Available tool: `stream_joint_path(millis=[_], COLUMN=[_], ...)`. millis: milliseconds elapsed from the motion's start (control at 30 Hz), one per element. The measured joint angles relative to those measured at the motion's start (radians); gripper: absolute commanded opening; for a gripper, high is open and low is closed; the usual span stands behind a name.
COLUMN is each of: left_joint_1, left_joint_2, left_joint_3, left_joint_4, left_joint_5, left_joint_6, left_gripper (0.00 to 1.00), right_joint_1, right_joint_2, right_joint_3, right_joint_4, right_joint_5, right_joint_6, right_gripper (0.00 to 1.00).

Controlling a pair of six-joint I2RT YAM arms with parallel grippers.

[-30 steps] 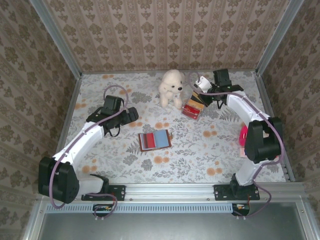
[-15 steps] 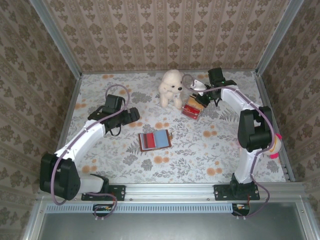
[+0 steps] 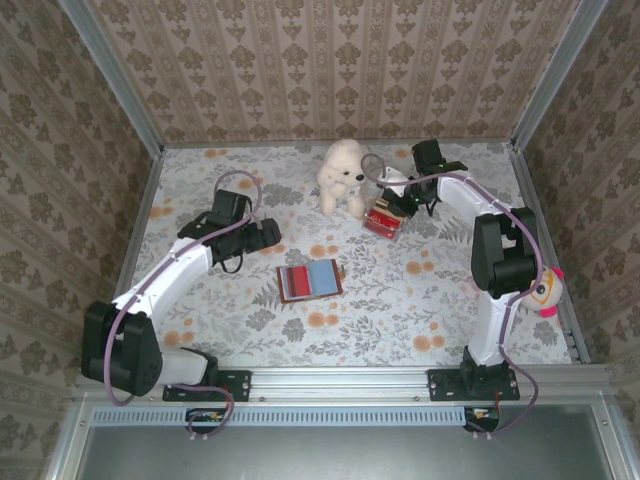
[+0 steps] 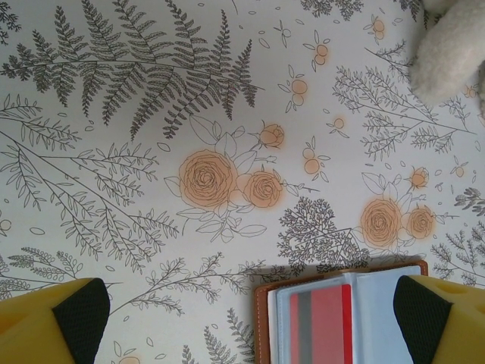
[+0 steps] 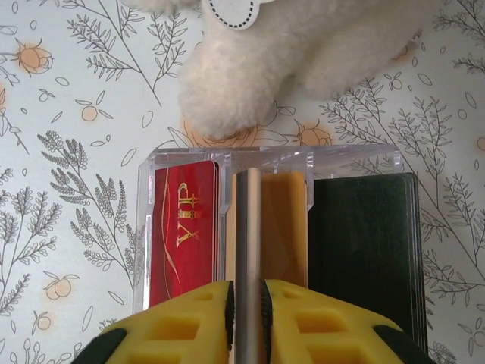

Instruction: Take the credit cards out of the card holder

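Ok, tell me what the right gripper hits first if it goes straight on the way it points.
The right gripper, shut on a thin grey card seen edge-on, points at the clear box. The card would probably meet the box's middle slot, by the orange card, first; depth is unclear.

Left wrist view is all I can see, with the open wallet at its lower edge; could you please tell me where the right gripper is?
Observer: The right gripper is at the far side of the table, over a clear box beside a white plush dog.
Operator: Thank you. Is it holding anything?
Observer: Yes, its fingers are shut on a thin card, held edge-on above the box.
Operator: And what is in the box?
Observer: A red VIP card, an orange card and a dark stack, side by side.
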Motion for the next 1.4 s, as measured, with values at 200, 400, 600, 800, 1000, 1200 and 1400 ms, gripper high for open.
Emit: stream_joint_path(millis=[200,400,600,800,1000,1200,1400], left_joint_1=[0.000,0.000,-0.010,-0.060,-0.143,-0.169,-0.204], left_joint_2=[0.000,0.000,-0.014,-0.034,-0.037,-0.064,-0.051], left_joint_3=[0.000,0.000,-0.021,-0.071,-0.132,-0.222,-0.265], left_joint_4=[0.000,0.000,0.008,0.014,0.055,0.114,0.216], left_joint_5=[0.010,0.025,0.053,0.076,0.085,0.093,0.122], left_joint_6=[0.003,0.002,-0.014,-0.048,-0.120,-0.197,-0.265], left_gripper=[1.00,1.00,0.98,0.87,0.70,0.63,0.48], right_joint_1=[0.003,0.010,0.049,0.143,0.267,0.438,0.529], right_joint_2=[-0.018,-0.168,-0.355,-0.476,-0.497,-0.461,-0.347], right_joint_3=[-0.008,-0.095,-0.181,-0.276,-0.383,-0.419,-0.428], right_joint_4=[0.027,0.113,0.174,0.175,0.179,0.235,0.345], right_joint_5=[0.009,0.051,0.134,0.204,0.205,0.119,0.066], right_joint_6=[0.019,0.157,0.459,0.802,1.127,1.328,1.482], right_gripper=[0.24,0.30,0.33,0.32,0.31,0.41,0.40])
